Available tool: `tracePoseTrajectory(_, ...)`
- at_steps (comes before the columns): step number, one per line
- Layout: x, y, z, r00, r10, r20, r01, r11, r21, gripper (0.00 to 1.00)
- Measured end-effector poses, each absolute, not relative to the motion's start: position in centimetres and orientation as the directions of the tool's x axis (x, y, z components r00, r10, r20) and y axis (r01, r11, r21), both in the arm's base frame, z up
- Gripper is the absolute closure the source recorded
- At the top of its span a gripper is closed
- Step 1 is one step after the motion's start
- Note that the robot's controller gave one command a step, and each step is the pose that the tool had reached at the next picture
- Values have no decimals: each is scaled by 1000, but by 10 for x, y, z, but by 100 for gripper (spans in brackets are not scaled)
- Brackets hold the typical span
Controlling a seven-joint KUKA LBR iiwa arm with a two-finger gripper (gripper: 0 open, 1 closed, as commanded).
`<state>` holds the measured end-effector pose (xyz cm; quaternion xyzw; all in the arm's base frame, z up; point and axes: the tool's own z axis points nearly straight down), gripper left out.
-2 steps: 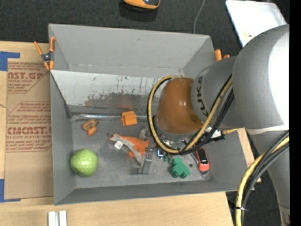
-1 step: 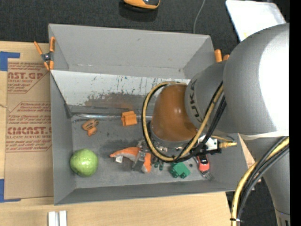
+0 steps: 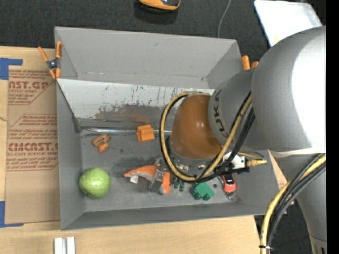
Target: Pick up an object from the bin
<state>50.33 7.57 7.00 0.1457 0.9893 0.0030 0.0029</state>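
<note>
Approach step, seemingly: gripper point(image 3: 160, 183) low at the bin's point(image 3: 132, 57) front middle, just beside an orange scrap point(image 3: 142, 171); green apple point(image 3: 95, 182) well left. Cannot tell whether clenched or released. Next: close squarely, then lift.

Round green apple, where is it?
Camera view: the round green apple sits in the lower-left corner of the grey metal bin, left of the orange piece.
</note>
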Motion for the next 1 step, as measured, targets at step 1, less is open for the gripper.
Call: tracePoseTrajectory(1,500,75,95,-957,288,7,289,957,2,100)
